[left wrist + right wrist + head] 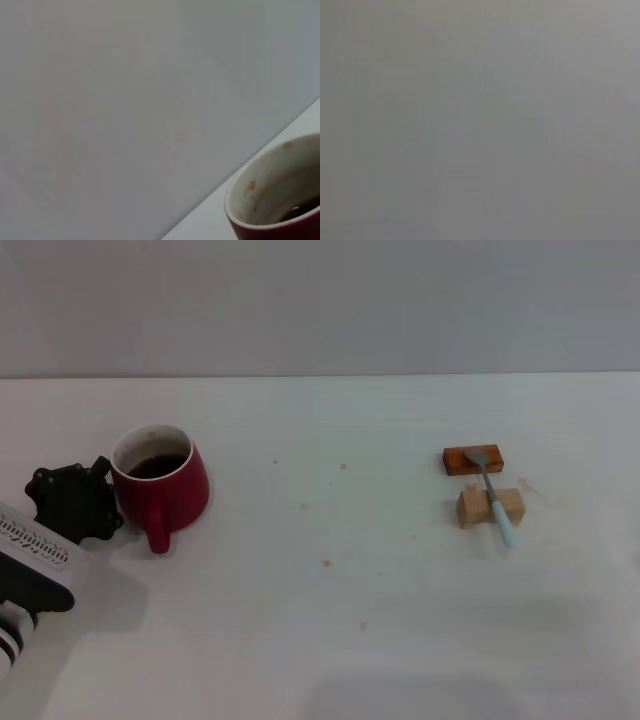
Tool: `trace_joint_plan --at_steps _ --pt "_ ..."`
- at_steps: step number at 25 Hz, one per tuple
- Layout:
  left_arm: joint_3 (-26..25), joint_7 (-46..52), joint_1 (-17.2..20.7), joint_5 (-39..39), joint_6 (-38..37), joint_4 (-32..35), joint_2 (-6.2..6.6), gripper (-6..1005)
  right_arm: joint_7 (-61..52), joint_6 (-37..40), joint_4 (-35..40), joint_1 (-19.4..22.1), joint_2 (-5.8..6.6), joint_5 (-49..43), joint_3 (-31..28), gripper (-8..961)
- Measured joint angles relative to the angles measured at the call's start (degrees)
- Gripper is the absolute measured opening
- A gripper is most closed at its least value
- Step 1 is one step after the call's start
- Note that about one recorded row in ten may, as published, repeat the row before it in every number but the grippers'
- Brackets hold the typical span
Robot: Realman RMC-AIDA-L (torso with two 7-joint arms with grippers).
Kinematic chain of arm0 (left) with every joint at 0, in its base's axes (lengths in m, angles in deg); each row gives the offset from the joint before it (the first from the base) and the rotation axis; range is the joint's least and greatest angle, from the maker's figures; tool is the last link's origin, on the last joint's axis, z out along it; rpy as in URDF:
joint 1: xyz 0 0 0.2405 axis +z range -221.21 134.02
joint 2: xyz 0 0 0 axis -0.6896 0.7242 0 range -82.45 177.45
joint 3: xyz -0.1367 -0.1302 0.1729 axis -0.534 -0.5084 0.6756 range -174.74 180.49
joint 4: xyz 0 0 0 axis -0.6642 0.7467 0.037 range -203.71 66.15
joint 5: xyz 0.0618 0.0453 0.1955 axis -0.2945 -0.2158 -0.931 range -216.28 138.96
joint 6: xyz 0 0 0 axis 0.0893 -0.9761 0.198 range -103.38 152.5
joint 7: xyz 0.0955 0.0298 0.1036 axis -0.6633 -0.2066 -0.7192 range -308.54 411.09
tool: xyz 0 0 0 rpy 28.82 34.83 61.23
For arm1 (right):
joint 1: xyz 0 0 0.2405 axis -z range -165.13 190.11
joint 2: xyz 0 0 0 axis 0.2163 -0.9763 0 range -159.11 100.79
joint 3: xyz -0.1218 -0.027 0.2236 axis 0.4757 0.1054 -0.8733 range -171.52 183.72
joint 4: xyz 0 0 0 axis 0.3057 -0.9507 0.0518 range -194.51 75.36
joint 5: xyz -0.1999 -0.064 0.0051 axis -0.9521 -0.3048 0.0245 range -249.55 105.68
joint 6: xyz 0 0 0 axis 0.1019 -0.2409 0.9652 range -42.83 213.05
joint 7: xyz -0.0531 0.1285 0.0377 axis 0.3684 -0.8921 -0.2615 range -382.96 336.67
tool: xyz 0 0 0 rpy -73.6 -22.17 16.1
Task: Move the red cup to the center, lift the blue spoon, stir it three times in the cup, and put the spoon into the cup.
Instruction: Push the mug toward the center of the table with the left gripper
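The red cup [163, 483] stands on the left part of the white table, its handle turned toward me and dark liquid inside. Its white rim and stained inner wall fill a corner of the left wrist view [280, 207]. My left gripper [88, 498] is a black head right beside the cup on its left, close to or touching its wall. The blue spoon [492, 495] lies far to the right, its metal bowl on an orange-brown block [460, 460] and its pale blue handle across a tan wooden block [475, 510]. My right gripper shows in no view.
The white table [330, 590] stretches between cup and spoon, with a few small brown specks on it. A grey wall runs behind its far edge. The right wrist view is a plain grey surface.
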Motion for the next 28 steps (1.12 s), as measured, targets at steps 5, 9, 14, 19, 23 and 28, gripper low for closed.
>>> trace_joint_plan --at_steps 5,9,14,19,23,28 --pt "1.0 0.1 -0.1 0.0 -0.2 -0.7 -0.01 2 0.0 -0.1 0.0 0.0 -0.05 0.0 0.0 716" --pt "2.6 0.3 -0.1 0.0 -0.2 -1.4 -0.02 2 0.0 -0.1 0.0 -0.1 -0.06 -0.1 0.0 716" --pt "3.3 0.2 -0.1 0.1 -0.3 -1.3 0.0 3 0.0 0.0 0.0 -0.5 -0.06 -0.1 0.3 715" --pt "2.9 0.0 -0.4 0.4 -0.1 -0.6 0.3 3 0.0 0.0 0.0 -0.7 -0.06 0.1 0.9 715" --pt "2.9 -0.1 -1.7 0.4 0.1 0.6 0.31 4 0.0 0.0 0.0 -0.7 -0.05 0.1 0.9 715" --pt "3.0 -1.2 -3.4 0.4 0.9 0.6 0.2 4 0.0 0.0 0.0 -0.7 -0.06 0.1 1.3 716"
